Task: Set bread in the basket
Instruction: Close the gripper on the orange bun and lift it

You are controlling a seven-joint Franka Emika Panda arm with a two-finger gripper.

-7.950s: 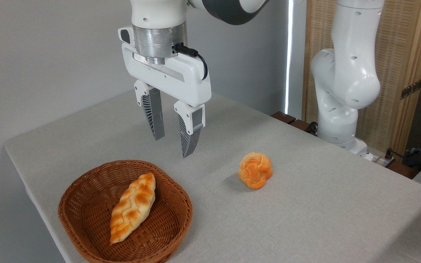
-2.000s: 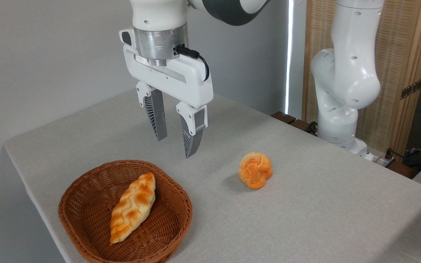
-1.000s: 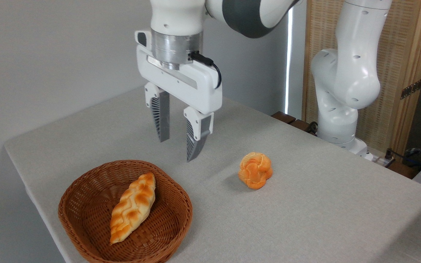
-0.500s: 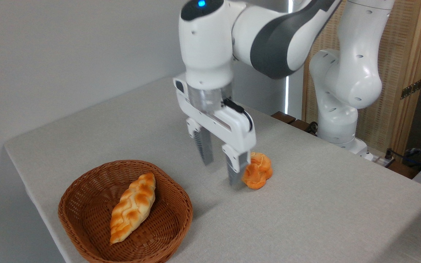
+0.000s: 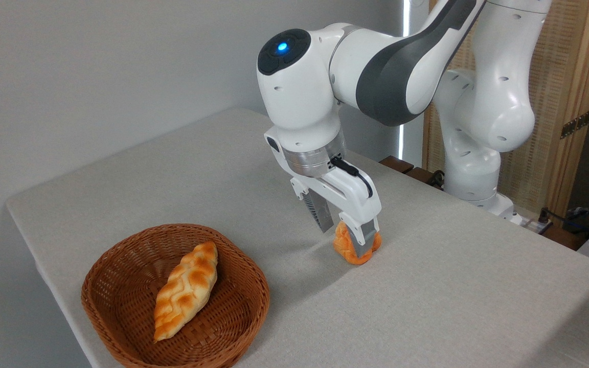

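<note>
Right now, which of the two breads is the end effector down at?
The small knobbly orange bun on the bare table, right of the basket. The end effector straddles it. The long braided loaf lies inside the basket, away from it.

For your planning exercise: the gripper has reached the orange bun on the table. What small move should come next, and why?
Probably close the gripper on the bun. Its fingers are spread, one in front of the bun and one behind, and the bun sits on the table, outside the basket.

The knobbly orange bread [image 5: 344, 246] sits on my table [image 5: 427, 286], well apart from the oval wicker basket [image 5: 120, 258].
</note>
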